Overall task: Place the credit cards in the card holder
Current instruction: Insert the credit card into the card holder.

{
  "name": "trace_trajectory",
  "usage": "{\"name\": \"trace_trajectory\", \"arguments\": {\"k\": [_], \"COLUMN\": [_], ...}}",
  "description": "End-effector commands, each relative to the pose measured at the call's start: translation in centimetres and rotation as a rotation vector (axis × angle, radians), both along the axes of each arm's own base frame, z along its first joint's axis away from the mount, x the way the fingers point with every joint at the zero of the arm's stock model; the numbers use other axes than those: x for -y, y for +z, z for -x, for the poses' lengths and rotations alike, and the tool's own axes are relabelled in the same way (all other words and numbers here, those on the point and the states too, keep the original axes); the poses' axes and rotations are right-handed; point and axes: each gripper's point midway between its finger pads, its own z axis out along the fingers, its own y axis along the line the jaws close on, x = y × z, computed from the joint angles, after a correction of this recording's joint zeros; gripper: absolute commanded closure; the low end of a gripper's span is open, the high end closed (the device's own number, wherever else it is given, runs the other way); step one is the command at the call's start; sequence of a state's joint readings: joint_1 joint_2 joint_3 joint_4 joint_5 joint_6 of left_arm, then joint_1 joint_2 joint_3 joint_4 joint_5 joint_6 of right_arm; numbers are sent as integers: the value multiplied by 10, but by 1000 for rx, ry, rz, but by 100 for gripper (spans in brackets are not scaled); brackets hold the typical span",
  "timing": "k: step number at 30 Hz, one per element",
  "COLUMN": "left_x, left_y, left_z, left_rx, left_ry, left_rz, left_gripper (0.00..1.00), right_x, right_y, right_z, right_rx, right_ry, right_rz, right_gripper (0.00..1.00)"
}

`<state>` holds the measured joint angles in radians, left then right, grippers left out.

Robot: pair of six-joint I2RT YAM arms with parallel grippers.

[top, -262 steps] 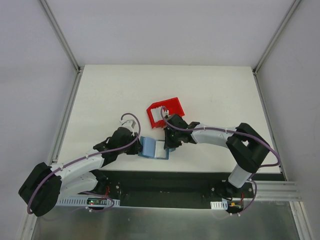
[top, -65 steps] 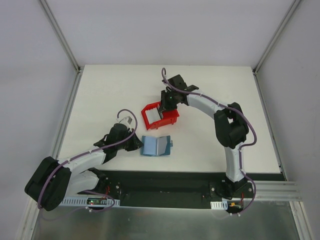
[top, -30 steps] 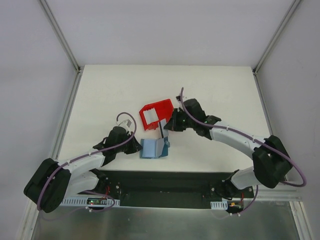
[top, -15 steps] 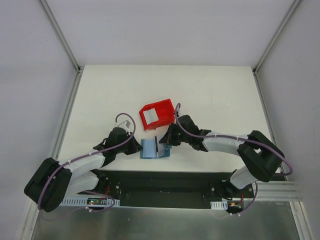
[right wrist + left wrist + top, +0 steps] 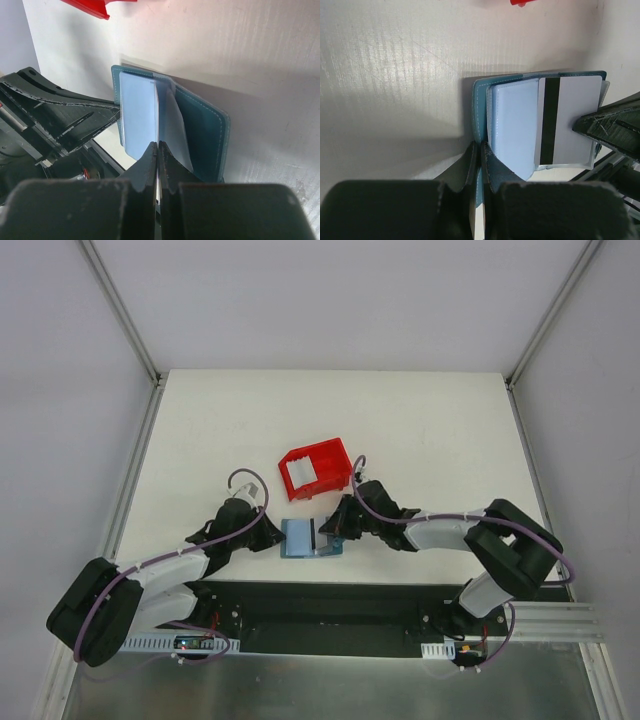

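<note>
1. Card holder (image 5: 298, 538) resting on the biggest thing in view, the white tabletop (image 5: 430, 430), close to its near edge and between the tips of the two arms.
2. Reaching in low from the left, bent at the elbow: left arm (image 5: 170, 565). Reaching in low from the right: right arm (image 5: 440, 530).
3. Just behind the card holder and apart from it: red bin (image 5: 332, 452), with pale credit cards (image 5: 300, 472) showing inside.
4. Back to the card holder: teal cover, spread open, lighter blue pocket leaves facing up, one clear leaf lifted off the right half.
5. At the holder's left edge: left hand (image 5: 480, 150), fingers together and clamped on the rim of the teal cover.
6. At the holder's right side: right hand (image 5: 157, 147), fingers together and clamped on one card, which appears edge-on from its own wrist camera.
7. Smallest, the held card (image 5: 567, 120): white with a black stripe, over the right half of the pockets, standing between the blue leaf and the clear leaf. Cannot tell whether its edge has entered a pocket.
</note>
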<state>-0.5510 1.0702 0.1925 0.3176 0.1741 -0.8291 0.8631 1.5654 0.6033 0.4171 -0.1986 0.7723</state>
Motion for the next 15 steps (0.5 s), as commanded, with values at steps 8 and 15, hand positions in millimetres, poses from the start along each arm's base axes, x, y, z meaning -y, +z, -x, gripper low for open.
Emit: {"name": "trace_trajectory", "arguments": {"k": [8, 15], "left_x": [-9, -9], "left_y": [-12, -11], "left_z": [7, 6], "left_rx": [-25, -22], "left_ry": [33, 36], "left_rz": [-29, -28], "left_gripper": [100, 100], "right_x": [2, -1], "right_y": [0, -13], "right_z": [3, 12], "right_rx": [16, -18], "right_ry": [-25, -11], "right_rz": [-32, -29], "right_gripper": [99, 100]}}
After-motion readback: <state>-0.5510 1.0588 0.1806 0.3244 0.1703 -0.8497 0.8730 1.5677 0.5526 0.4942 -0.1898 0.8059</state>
